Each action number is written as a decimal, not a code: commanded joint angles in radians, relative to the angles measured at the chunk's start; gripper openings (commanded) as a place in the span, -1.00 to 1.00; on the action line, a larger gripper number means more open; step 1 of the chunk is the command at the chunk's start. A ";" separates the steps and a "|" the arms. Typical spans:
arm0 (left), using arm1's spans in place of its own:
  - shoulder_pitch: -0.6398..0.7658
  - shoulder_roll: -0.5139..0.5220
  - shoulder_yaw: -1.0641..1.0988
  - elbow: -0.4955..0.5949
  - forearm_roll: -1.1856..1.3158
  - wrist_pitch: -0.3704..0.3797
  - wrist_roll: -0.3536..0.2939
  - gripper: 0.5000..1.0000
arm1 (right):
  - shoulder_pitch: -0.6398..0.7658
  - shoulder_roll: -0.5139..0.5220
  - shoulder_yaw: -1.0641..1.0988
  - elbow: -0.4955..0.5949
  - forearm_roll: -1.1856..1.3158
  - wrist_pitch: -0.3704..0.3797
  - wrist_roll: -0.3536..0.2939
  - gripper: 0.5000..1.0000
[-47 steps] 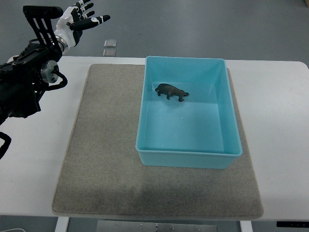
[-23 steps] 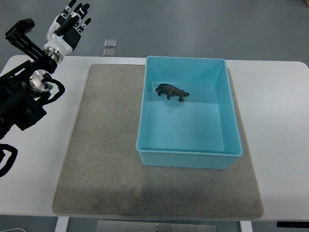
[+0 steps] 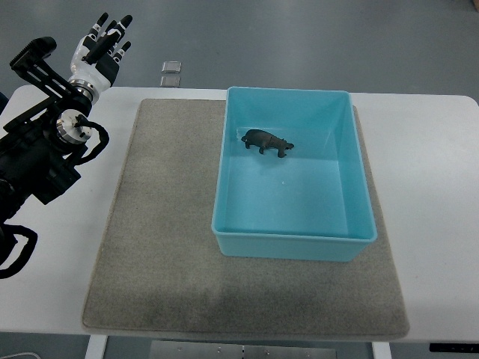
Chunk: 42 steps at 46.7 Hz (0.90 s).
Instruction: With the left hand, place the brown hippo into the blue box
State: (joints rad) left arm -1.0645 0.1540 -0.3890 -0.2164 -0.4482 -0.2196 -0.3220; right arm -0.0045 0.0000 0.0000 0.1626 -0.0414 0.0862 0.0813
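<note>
Brown hippo [image 3: 266, 141] lies inside blue box [image 3: 292, 238].

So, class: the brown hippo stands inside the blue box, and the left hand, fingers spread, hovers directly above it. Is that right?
Not quite. The brown hippo does stand inside the blue box, but the left hand, fingers spread, is not above it: the top view shows it far off at the table's upper left corner, holding nothing.
</note>
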 commanded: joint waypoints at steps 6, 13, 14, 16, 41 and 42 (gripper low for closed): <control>0.009 -0.007 -0.005 -0.006 0.006 -0.009 0.000 0.98 | 0.000 0.000 0.000 0.000 0.000 0.000 0.000 0.74; 0.009 -0.007 -0.005 -0.008 0.016 -0.009 -0.002 0.98 | 0.000 0.000 0.000 0.000 0.000 0.000 0.000 0.74; 0.009 -0.007 -0.005 -0.008 0.016 -0.009 -0.002 0.98 | 0.000 0.000 0.000 0.000 0.000 0.000 0.000 0.74; 0.009 -0.007 -0.005 -0.008 0.016 -0.009 -0.002 0.98 | 0.000 0.000 0.000 0.000 0.000 0.001 0.000 0.74; 0.009 -0.007 -0.005 -0.008 0.014 -0.007 -0.002 0.98 | 0.000 0.000 0.000 0.000 0.000 0.001 0.000 0.74; 0.011 -0.007 -0.005 -0.008 0.016 -0.009 -0.002 0.98 | 0.000 0.000 0.002 0.000 0.002 0.001 0.000 0.74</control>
State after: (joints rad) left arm -1.0554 0.1457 -0.3941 -0.2240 -0.4338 -0.2275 -0.3237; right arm -0.0046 0.0000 0.0000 0.1626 -0.0414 0.0862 0.0813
